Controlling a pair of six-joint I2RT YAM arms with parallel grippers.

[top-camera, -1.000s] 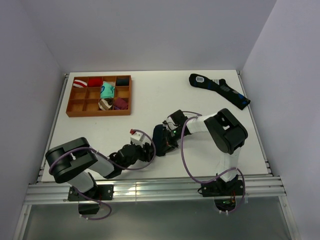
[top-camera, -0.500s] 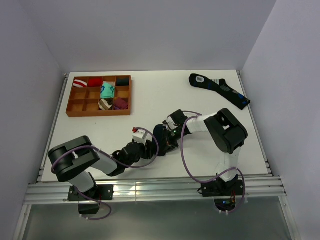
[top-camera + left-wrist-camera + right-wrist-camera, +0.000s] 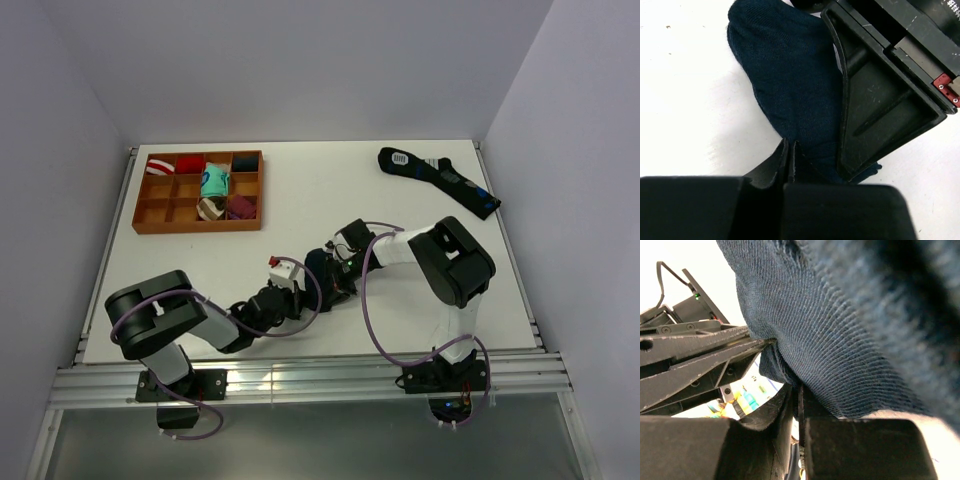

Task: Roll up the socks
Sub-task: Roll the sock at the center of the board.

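Observation:
The socks (image 3: pixel 318 266), a dark navy bundle, lie on the white table near its middle front, between my two grippers. In the left wrist view the socks (image 3: pixel 790 75) stretch away from my left gripper (image 3: pixel 790 143), whose jaws are shut with the fabric's near edge pinched at their tips. The right gripper's black finger (image 3: pixel 880 100) presses along the socks' right side. In the right wrist view the socks (image 3: pixel 850 325) fill the upper right, and my right gripper (image 3: pixel 800 389) is shut on a fold of them. From above, the left gripper (image 3: pixel 303 290) and right gripper (image 3: pixel 332 280) nearly touch.
An orange compartment tray (image 3: pixel 150 224) with several colourful sock bundles stands at the back left. A longer black sock with blue patches (image 3: pixel 440 178) lies at the back right. White walls close in the table's left, back and right sides.
My left gripper has slid right up to the socks and closed from open onto their edge. The right gripper has stayed shut in place.

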